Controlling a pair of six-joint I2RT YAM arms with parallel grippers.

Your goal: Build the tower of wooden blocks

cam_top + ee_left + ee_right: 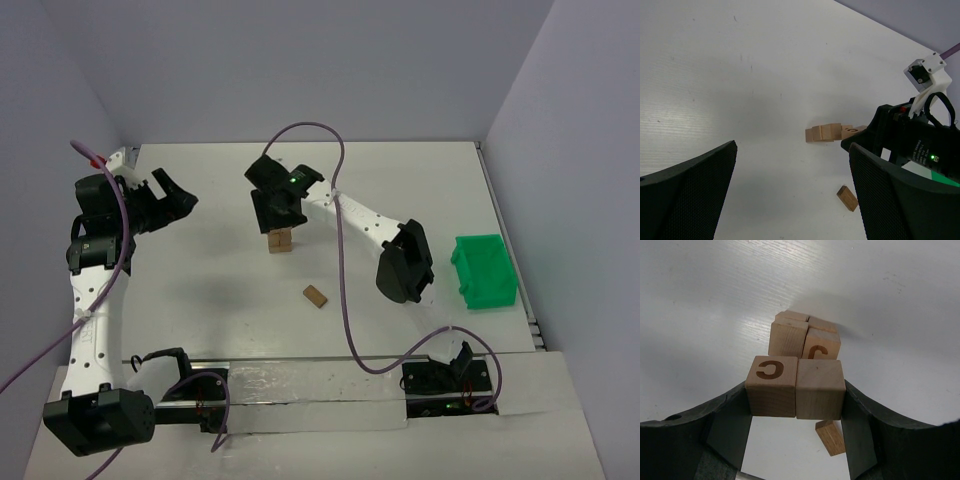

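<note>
Right jaws pinching pair of blocks [795, 388] side by side; squeeze holds both level, directly over wood block tower [280, 241] mid-tabletop [200, 300], likely next tier. Left jaws spread wide, off to left, out of way. Tower: low, pale cubes, some lettered, two per layer. Spare block [316, 296] lies near, apart.
</note>
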